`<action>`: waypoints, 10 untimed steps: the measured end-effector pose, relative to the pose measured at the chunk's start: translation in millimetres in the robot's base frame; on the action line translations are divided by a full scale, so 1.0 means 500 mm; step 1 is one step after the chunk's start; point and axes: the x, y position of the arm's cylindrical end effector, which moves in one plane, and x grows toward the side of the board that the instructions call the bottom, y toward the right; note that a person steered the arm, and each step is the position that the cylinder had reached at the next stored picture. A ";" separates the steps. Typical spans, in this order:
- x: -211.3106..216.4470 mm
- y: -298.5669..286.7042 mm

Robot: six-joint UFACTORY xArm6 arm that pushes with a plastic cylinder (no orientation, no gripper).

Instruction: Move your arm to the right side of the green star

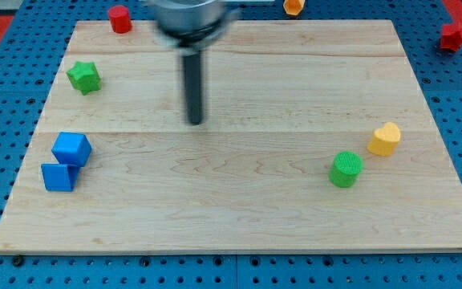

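Left of the tool sit two blue blocks — a cube (pixel 72 148) and a triangular block — one green star (pixel 83 77) and one red cylinder (pixel 119 18), while right of it lie one green cylinder (pixel 346 168), one yellow heart (pixel 384 139), one orange block (pixel 293 6) and one red block (pixel 454 35) — eight in all.

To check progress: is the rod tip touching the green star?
No, my tip stands apart from the green star, toward the view's right, with bare board between them.

The small green star-shaped block (pixel 83 77) lies flat on the pale wooden board near its upper left edge, its points splayed outward, well apart to the view's left of my tip (pixel 195 121).
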 end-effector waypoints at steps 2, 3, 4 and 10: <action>-0.043 0.082; 0.056 -0.070; -0.079 -0.279; -0.290 0.007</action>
